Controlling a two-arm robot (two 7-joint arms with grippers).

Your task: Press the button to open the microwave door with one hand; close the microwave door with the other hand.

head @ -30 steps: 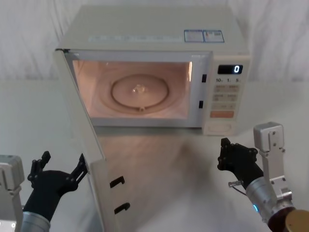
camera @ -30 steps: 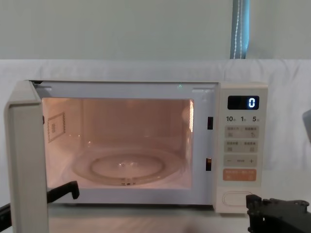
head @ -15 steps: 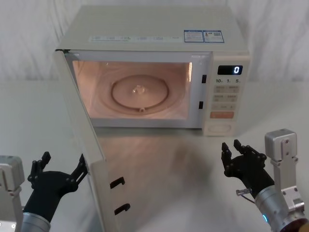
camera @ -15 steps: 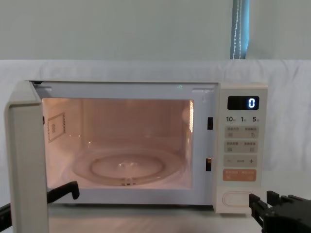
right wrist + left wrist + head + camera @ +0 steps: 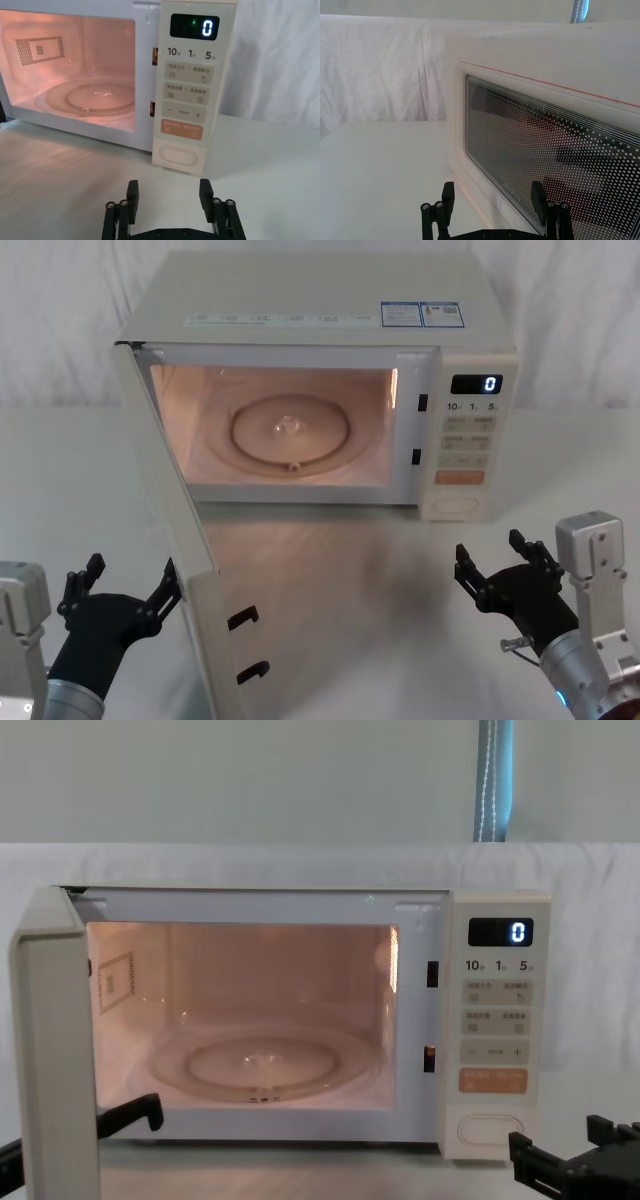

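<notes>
The microwave door [image 5: 175,540] is wide open. It swings out toward the robot on the left side, hinge at the far left corner, free edge w/ the two black latch hooks near the front of the table [image 5: 330,580]. The oven inside is lit up, glass plate [image 5: 290,430] showing. So the opening part looks done; closing is what's left.

Left gripper [image 5: 122,592] is the one right by the door. It sits low on the table, just beside the outer face of the door, on the window side. Its jaws are spread wide and hold nothing. One black finger tip looks to be touching or almost touching the door's edge; can't tell which. In the left wrist view the dotted window fills the space just past the left gripper's jaws, so the door face lies right in front of them, a bit off to one side.

The key thing: the door stands like a wall running from the oven out to the robot, and the left gripper is on its outside. A push from there, sideways toward the robot's right and then back toward the oven, should swing it shut, I think. The door is long, so pushing near the free edge would be easier than near the hinge.

Right gripper [image 5: 505,572] is well apart from the door, low on the table in front of the control panel [image 5: 192,80]. Jaws open, empty. The button [image 5: 176,156] is near it but not touched. It has no close way to the door.
</notes>
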